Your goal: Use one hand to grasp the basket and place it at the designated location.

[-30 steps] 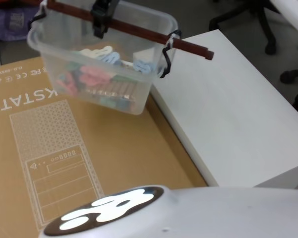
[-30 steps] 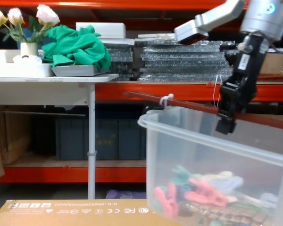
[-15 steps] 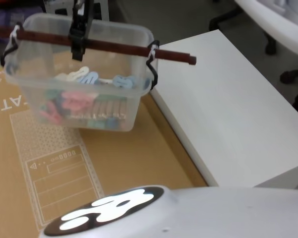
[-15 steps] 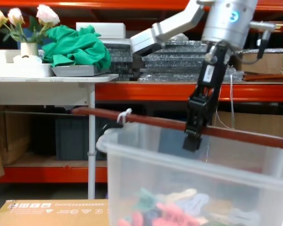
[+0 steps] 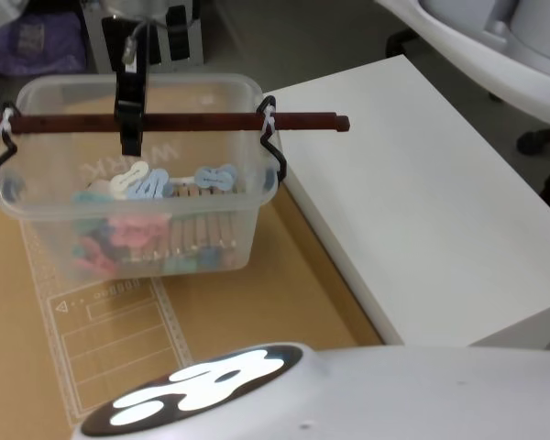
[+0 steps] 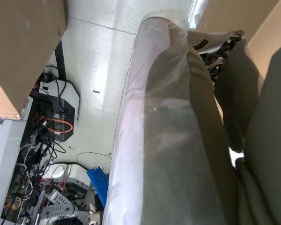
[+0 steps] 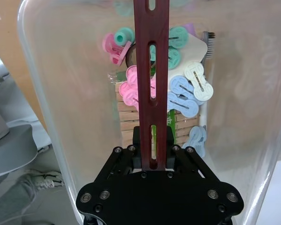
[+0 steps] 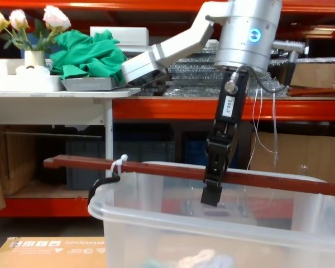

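While your right gripper [image 5: 128, 139] clamps the wooden bar handle [image 5: 202, 120], the clear basket [image 5: 253, 220] of clothespins [image 5: 215, 176] is over the cardboard sheet [image 5: 247, 307], near its right edge.

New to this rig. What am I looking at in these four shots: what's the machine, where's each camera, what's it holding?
It is a two-armed robot with a gripper on each arm. The head view looks down from its head, the chest view looks forward from lower down, and each wrist view sits on an arm. The right gripper is shut on the wooden handle of a clear basket holding clothespins. The basket hangs over a cardboard box, beside a white table; whether it touches the box I cannot tell. The left wrist view shows floor and cables, so that arm looks parked.
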You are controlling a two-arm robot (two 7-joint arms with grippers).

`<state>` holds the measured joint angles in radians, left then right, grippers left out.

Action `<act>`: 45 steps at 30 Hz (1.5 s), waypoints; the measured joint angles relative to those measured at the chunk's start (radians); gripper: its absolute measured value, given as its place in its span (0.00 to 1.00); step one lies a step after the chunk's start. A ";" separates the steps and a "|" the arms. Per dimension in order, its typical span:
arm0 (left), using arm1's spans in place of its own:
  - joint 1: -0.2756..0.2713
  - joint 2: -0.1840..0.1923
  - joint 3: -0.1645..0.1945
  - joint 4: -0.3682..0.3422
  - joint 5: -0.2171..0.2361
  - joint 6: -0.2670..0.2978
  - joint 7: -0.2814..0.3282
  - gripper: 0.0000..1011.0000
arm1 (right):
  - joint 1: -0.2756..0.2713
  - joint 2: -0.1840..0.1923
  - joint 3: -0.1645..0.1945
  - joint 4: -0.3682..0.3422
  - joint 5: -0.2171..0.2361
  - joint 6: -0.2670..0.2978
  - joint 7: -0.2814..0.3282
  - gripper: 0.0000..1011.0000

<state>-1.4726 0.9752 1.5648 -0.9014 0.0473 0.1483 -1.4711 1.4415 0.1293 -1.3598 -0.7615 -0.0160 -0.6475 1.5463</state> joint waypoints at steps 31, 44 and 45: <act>0.000 0.000 0.000 0.000 0.000 0.000 0.000 0.00 | -0.030 -0.045 -0.084 0.012 0.129 -0.179 0.081 0.23; 0.000 0.000 0.000 0.000 0.000 0.000 0.000 0.00 | -0.052 -0.070 -0.118 0.062 0.163 -0.200 0.085 0.23; 0.000 0.000 0.000 0.000 0.000 0.000 0.000 0.00 | -0.054 -0.072 -0.120 0.066 0.165 -0.200 0.086 0.23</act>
<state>-1.4726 0.9751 1.5648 -0.9016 0.0473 0.1482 -1.4711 1.3875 0.0576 -1.4799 -0.6958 0.1491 -0.8476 1.6319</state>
